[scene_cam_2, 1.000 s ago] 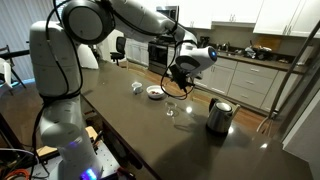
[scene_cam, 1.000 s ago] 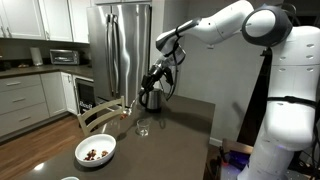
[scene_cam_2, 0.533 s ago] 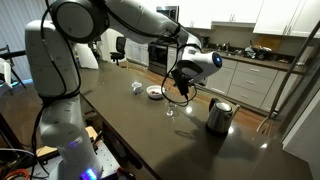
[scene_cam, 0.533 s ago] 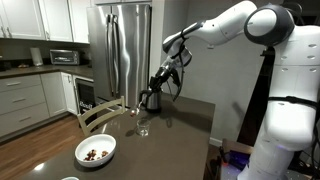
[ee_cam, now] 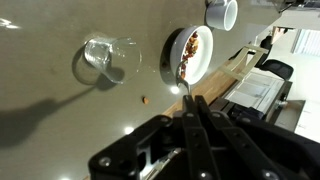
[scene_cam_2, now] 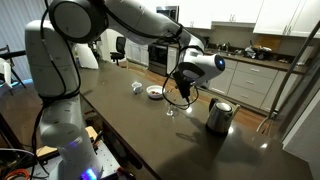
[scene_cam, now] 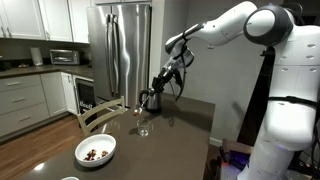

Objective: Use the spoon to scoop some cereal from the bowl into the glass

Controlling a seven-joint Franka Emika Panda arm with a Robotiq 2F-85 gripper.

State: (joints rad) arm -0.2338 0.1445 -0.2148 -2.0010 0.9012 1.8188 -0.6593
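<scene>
A slim spoon (ee_cam: 183,82) is held in the hand (ee_cam: 192,112), whose fingers are closed narrowly on the long handle, as seen in the wrist view; the spoon's tip points forward and lines up in that view with the near rim of the bowl (ee_cam: 167,55). In an exterior view the hand (scene_cam: 160,82) is seen raised well above the tabletop (scene_cam: 185,125), over the area beside the kettle (scene_cam: 150,99) and higher than the glass (scene_cam: 143,127).

The spoon looks loaded. If it is empty, the step is judged to be a scoop: the tip should be lowered into the cereal (ee_cam: 190,47) at a shallow angle and drawn along the bowl's floor, so that pieces are gathered and not pushed over the rim. If it is loaded, it should be kept level, centred over the small mouth of the glass (ee_cam: 108,58), and tipped slowly. One loose crumb (ee_cam: 146,101) is seen on the tabletop between glass and bowl, so spilling is judged a real risk.

Relative to the hand, the bowl lies ahead of the spoon's tip and far below it; the glass stands apart from the bowl, upright, nearer beneath the hand.
</scene>
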